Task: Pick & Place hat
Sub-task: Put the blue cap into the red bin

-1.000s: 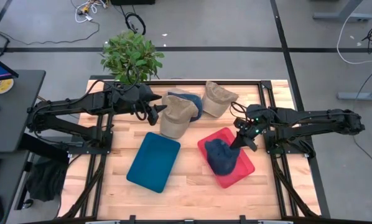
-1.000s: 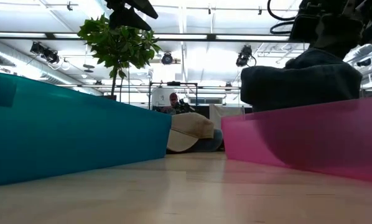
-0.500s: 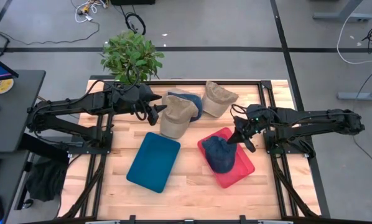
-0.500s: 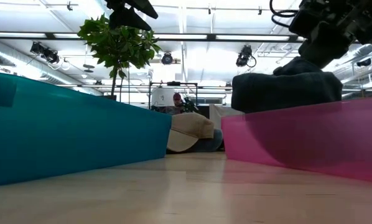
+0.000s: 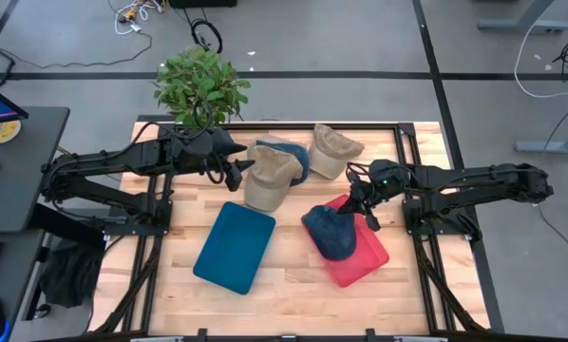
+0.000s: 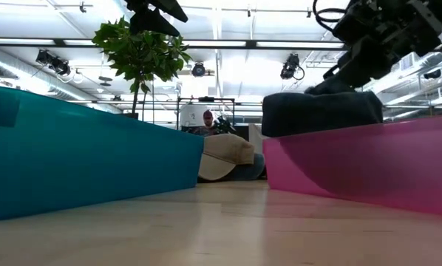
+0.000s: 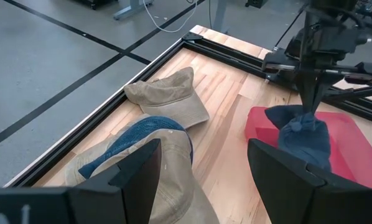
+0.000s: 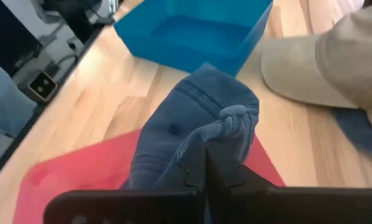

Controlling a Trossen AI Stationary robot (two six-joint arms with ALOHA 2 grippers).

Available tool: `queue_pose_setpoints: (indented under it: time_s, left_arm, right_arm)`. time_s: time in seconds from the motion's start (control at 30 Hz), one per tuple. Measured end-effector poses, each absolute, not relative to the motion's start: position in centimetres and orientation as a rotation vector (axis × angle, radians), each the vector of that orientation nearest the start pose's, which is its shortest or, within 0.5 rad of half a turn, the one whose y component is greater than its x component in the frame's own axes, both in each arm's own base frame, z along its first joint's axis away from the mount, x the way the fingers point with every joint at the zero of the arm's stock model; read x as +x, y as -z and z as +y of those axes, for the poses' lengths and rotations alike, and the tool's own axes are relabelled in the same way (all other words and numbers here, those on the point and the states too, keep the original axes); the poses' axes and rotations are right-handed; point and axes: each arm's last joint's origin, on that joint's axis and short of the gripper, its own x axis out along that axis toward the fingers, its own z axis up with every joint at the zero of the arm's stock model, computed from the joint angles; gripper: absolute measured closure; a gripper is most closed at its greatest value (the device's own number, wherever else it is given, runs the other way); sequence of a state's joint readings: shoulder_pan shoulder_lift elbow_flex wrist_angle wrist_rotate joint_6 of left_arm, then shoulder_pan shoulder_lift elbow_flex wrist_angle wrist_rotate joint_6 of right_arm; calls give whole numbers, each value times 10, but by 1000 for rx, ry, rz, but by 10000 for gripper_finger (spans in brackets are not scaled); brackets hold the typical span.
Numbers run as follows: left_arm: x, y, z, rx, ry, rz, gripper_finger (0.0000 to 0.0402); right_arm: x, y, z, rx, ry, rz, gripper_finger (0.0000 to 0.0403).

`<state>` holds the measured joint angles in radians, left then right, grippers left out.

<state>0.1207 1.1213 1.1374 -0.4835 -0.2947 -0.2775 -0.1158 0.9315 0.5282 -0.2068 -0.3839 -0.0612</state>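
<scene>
Hat: a dark blue hat (image 5: 328,231) is lying in the red tray (image 5: 368,257), its bunched fabric overhanging the tray edge nearest the blue tray (image 5: 234,246).
Right gripper: the right gripper (image 5: 363,203) is pinching a fold of the dark blue hat, fingers (image 8: 206,169) clamped together on the cloth.
Left gripper: the left gripper (image 5: 236,169) is hovering at the edge of the tan hat (image 5: 272,176), fingers (image 7: 136,171) standing apart and holding nothing.
Other hats: a second tan hat (image 5: 333,150) is lying near the counter's (image 5: 293,280) far edge; a lighter blue hat (image 7: 142,135) is showing under the first tan one.
Plant: a leafy plant (image 5: 199,87) is standing at the far corner.
</scene>
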Motion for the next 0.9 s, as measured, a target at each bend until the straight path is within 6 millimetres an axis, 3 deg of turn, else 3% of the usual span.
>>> queue_pose_setpoints:
  time_s: [0.5,0.73,0.9]
  left_arm:
    - [232,-362,37,-228,-470,409,159]
    - [232,-362,37,-228,-470,409,158]
    - [232,-362,37,-228,-470,409,159]
  right_arm:
    - [196,-206,-13,66,-265,669,403]
    - [195,-205,-16,353,-107,718,374]
    - [196,-207,-16,441,-100,701,333]
